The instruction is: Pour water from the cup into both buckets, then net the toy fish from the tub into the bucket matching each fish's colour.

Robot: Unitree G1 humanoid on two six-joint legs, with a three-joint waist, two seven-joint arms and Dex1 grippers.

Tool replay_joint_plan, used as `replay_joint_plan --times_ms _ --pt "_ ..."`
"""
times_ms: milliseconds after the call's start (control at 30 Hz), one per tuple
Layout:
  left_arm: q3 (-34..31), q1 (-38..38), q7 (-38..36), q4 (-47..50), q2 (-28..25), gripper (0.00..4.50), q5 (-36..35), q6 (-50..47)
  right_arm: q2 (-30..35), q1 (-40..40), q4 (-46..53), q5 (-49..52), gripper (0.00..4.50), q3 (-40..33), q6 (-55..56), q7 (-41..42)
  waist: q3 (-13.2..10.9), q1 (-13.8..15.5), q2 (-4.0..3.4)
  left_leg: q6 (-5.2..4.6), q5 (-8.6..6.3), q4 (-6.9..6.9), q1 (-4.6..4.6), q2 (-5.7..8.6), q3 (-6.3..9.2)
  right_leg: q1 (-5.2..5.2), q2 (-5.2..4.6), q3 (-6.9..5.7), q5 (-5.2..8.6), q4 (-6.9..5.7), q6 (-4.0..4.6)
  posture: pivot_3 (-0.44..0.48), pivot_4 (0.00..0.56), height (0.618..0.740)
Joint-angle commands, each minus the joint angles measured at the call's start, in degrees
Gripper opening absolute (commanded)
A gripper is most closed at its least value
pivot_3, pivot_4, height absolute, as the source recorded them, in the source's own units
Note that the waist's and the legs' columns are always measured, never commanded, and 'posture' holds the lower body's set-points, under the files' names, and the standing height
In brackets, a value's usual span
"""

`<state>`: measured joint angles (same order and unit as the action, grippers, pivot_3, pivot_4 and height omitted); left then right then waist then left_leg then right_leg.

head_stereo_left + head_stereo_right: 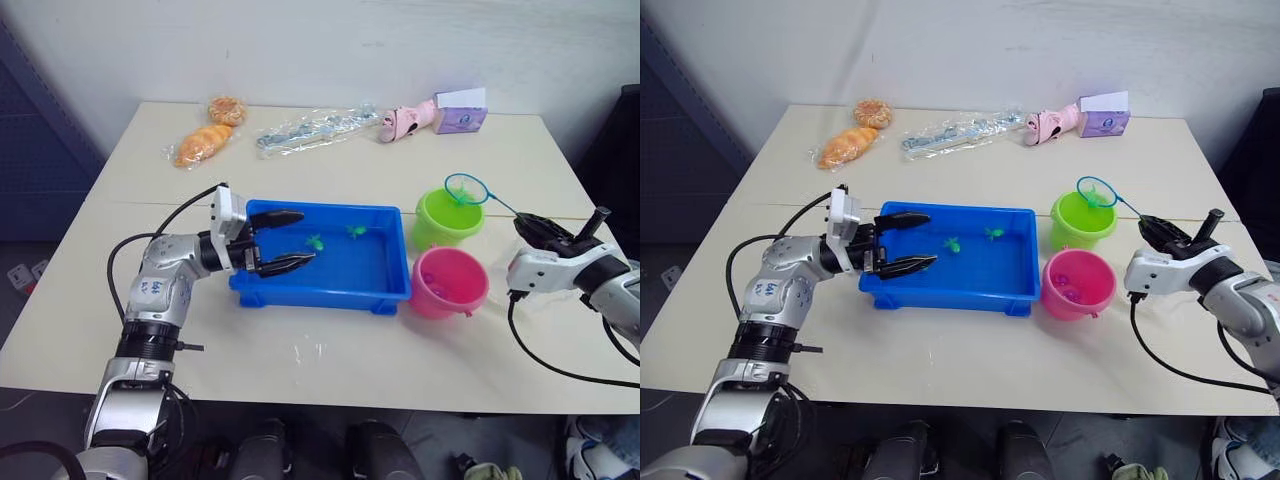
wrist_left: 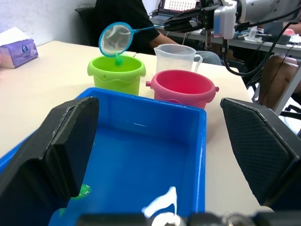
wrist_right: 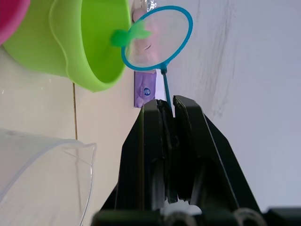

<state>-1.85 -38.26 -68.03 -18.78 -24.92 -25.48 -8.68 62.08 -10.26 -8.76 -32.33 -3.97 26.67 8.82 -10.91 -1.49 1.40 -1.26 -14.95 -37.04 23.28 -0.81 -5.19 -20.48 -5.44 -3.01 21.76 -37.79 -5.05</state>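
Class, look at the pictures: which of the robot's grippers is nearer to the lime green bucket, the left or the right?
Right. The right gripper holds the net over the green bucket from just beside it; the left gripper hangs open over the blue tub's left end.

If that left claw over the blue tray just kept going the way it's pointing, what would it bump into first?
Probably the far wall of the tub. The left gripper, jaws open, points along the tub toward the pink bucket; how low it sits is hard to judge.

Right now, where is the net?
The net is held by the right gripper, hovering over the green bucket on the robot's right, just behind the pink bucket.
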Motion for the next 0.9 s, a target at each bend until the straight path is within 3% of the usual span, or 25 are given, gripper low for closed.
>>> replay_joint_plan --times_ms 33,133,233,333,400,467,633,800,900 --pt "-0.03 -1.31 -0.61 0.20 0.32 4.46 0.01 0.76 0.75 -0.13 -1.13 -1.82 0.00 -0.65 4.38 -4.02 0.00 -0.02 0.00 0.00 0.00 0.00 0.00 0.00 0.00 0.00 0.00 0.00 0.00 0.00 0.00 0.000 0.150 0.740" --pt "-0.01 -1.43 -0.59 0.34 0.34 4.46 -0.09 0.54 -0.07 -0.52 -1.66 0.91 0.00 -2.39 4.39 -4.14 0.00 -0.06 0.00 0.01 0.01 0.00 0.00 0.00 0.00 -0.01 0.01 0.00 0.00 -0.01 0.00 0.000 0.150 0.740" --pt "-0.50 -1.10 -0.39 0.54 -0.46 4.46 -0.20 0.27 -3.45 -0.75 1.94 13.88 0.00 -5.59 1.08 1.58 0.00 -0.07 0.00 0.02 0.02 -0.02 0.00 -0.02 0.01 0.01 0.03 0.00 0.00 -0.01 0.00 0.000 0.150 0.740" --pt "-1.66 -0.46 -0.31 -0.09 -2.19 4.46 -0.16 0.21 -7.93 -1.36 14.39 39.75 0.00 -5.83 -13.28 15.48 0.00 -0.15 -0.01 0.02 0.02 -0.02 0.00 -0.05 0.02 0.02 0.07 0.00 0.00 -0.02 0.00 0.000 0.150 0.740" --pt "-2.27 -0.07 -0.35 -1.22 -3.25 4.46 0.13 0.69 -9.69 -2.53 23.32 57.19 0.00 -6.36 -33.22 17.48 0.00 -0.19 0.00 0.02 0.02 -0.02 -0.03 -0.12 0.04 0.05 0.11 -0.01 0.00 -0.02 0.00 0.000 0.150 0.740" --pt "-2.87 0.49 -0.18 -1.88 -4.26 4.46 0.28 0.89 -9.32 -4.23 29.76 68.42 0.00 -5.11 -48.55 17.97 0.00 -0.01 -0.01 0.02 0.02 -0.04 -0.04 -0.11 0.07 0.05 0.09 -0.02 0.00 -0.05 0.00 0.000 0.150 0.740" --pt "-3.55 1.29 1.35 -1.71 -5.36 4.46 0.27 0.06 -11.42 -8.57 36.01 94.70 0.00 -4.45 -75.34 8.44 -0.01 0.23 0.00 -0.11 -0.06 -0.06 0.02 -0.08 0.28 0.13 -0.04 -0.14 -0.01 0.03 0.02 0.000 0.150 0.740" --pt "-3.93 2.03 1.45 -1.28 -6.47 4.46 0.38 0.24 -16.80 -14.85 31.59 113.87 0.00 -1.66 -89.04 -7.76 -0.01 0.01 0.00 -0.15 -0.09 -0.07 0.05 -0.03 0.31 0.14 -0.10 -0.18 -0.01 0.07 0.02 0.000 0.150 0.740" --pt "-4.12 2.50 1.68 -0.85 -6.78 4.46 0.32 0.25 -17.11 -17.65 29.27 119.52 0.00 1.38 -94.41 -13.88 -0.01 -0.06 0.00 -0.15 -0.09 -0.06 0.05 -0.03 0.31 0.12 -0.10 -0.19 -0.01 0.06 0.02 0.000 0.150 0.740"
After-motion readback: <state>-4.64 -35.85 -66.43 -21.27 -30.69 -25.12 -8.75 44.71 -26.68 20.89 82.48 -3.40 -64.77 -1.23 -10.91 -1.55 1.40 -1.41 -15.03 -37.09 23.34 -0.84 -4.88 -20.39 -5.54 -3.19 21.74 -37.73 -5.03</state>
